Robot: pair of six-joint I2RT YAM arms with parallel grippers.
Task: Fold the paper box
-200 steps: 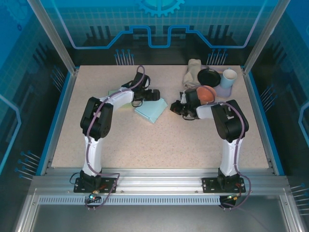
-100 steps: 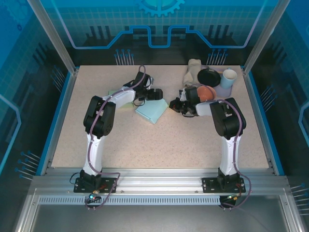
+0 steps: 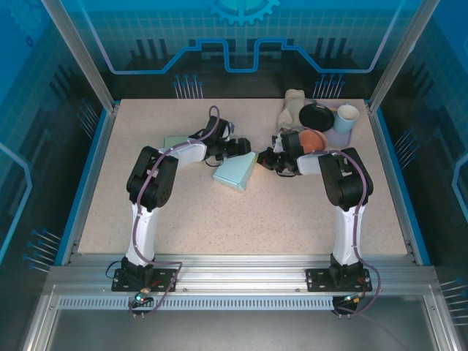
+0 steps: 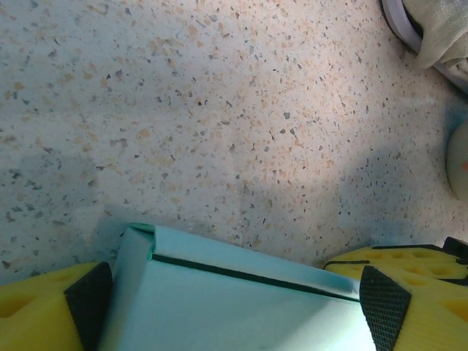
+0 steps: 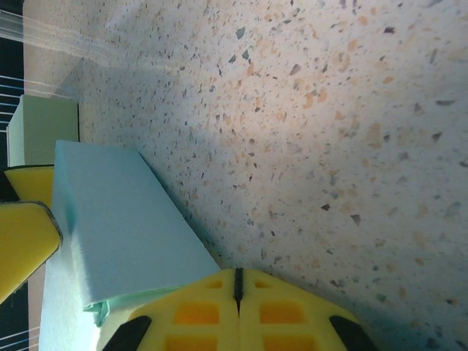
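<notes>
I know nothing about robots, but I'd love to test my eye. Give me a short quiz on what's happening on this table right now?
1. True or false: the left gripper has its jaws open, with the paper box between them.
2. Pick one: the right gripper is A) wide open, B) shut, C) clamped on an orange bowl.
3. Fill in: seen from above, the light blue cup stands near the far ____ corner of the table.

Key: 1 true; 2 B; 3 right.
</notes>
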